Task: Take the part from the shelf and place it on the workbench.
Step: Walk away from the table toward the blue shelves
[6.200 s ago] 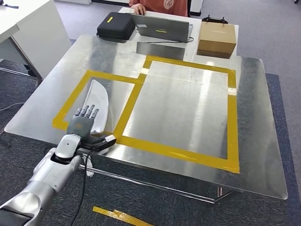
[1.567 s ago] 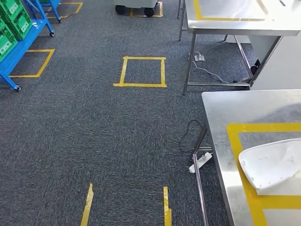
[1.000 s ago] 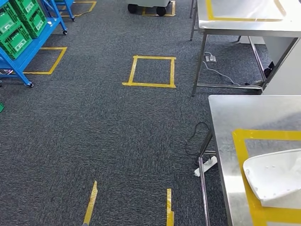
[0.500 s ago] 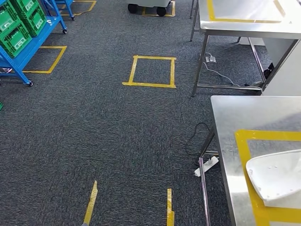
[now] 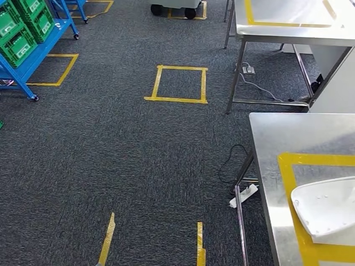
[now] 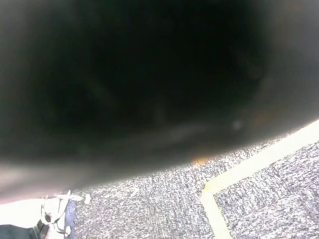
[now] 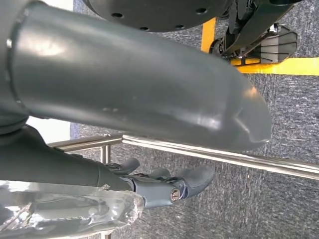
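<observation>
Now the white part [image 5: 324, 208] lies flat on the near bench [image 5: 268, 160], close to that bench's left edge, its rounded tip pointing toward that edge. It rests partly inside a frame of yellow tape [image 5: 289, 194] stuck on the steel top, and its tip overlaps the tape's left strip. Nothing touches the part.

From the right wrist, the right hand [image 7: 169, 181] hangs beside a steel rail, above dark carpet; its dark fingers [image 7: 195, 177] are stretched out, slightly apart, and hold nothing. From the left wrist, a dark blurred shape covers most of the picture above carpet and a strip of yellow tape, so I cannot tell how the left hand's fingers stand.

On the dark grey carpet [image 5: 125, 155], a square of yellow tape [image 5: 179, 83] lies well away from the near bench, toward the far side of the room. Two short strips of tape sit near the bottom of the head view. A white power strip [image 5: 243, 195] with a black cable [image 5: 228, 160] lies on the floor just beside the bench's left leg. A second steel bench [image 5: 293, 30] stands farther back, also marked with yellow tape. At the far left, a blue shelf [image 5: 31, 55] on wheels carries green crates [image 5: 21, 27].
</observation>
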Robot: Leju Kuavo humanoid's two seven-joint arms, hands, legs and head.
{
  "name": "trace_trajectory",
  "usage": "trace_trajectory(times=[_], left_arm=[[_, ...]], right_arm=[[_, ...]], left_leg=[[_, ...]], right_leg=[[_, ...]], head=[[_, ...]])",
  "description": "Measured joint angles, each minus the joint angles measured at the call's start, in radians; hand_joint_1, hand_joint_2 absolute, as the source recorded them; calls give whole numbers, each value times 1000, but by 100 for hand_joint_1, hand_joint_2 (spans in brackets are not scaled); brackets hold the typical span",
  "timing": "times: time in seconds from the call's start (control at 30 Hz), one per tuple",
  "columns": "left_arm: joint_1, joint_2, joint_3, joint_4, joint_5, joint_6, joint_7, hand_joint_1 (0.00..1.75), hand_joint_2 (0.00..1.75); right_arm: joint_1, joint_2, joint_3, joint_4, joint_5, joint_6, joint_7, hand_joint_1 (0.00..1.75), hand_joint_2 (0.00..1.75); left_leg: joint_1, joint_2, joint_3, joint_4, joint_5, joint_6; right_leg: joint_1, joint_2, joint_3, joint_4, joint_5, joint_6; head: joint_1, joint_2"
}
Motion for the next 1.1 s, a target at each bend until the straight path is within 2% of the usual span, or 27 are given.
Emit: trace_trajectory(times=[0.53,0.73,0.87,0.9,0.93,1.03,1.07,1.1], left_arm=[[-1,-13,54,0,-53,13,0,0,0],[-1,-14,65,0,-65,15,3,0,0],[-2,-15,72,0,-79,17,3,0,0],[-2,-15,73,0,-81,17,3,0,0],[-2,-17,76,0,-84,17,3,0,0],[-2,-20,84,0,-88,17,3,0,0],[-2,-20,86,0,-88,17,3,0,0],[-2,-21,87,0,-88,17,3,0,0]], right_arm=[[0,0,-1,-3,21,11,-4,0,0],[0,0,-2,-3,22,12,-5,0,0],[-1,0,-2,-3,22,12,-4,0,0],[-1,0,-1,-3,21,11,-4,0,0],[-2,0,-1,-3,21,11,-4,0,0],[-2,0,-1,-3,19,11,-4,0,0],[-1,0,-1,-3,19,11,-4,0,0],[0,0,-1,-3,19,11,-4,0,0]], left_leg=[[-1,0,0,1,0,1],[-5,0,-1,6,-4,8],[-5,1,4,-4,-1,22],[-3,1,8,-11,3,26],[0,2,13,-18,6,30],[2,4,16,-21,5,34],[1,5,17,-20,4,33],[1,4,19,-20,2,32]], right_leg=[[-1,0,0,-1,1,1],[-5,0,1,-2,2,8],[-7,0,4,-5,-1,19],[-6,-1,-2,7,-10,22],[-6,-1,-18,42,-31,25],[-7,-3,-116,228,-114,30],[-7,-3,-138,265,-118,31],[-7,-3,-143,268,-104,32]], head=[[0,0],[0,0],[0,0],[1,0],[3,0],[7,0],[7,0],[7,0]])
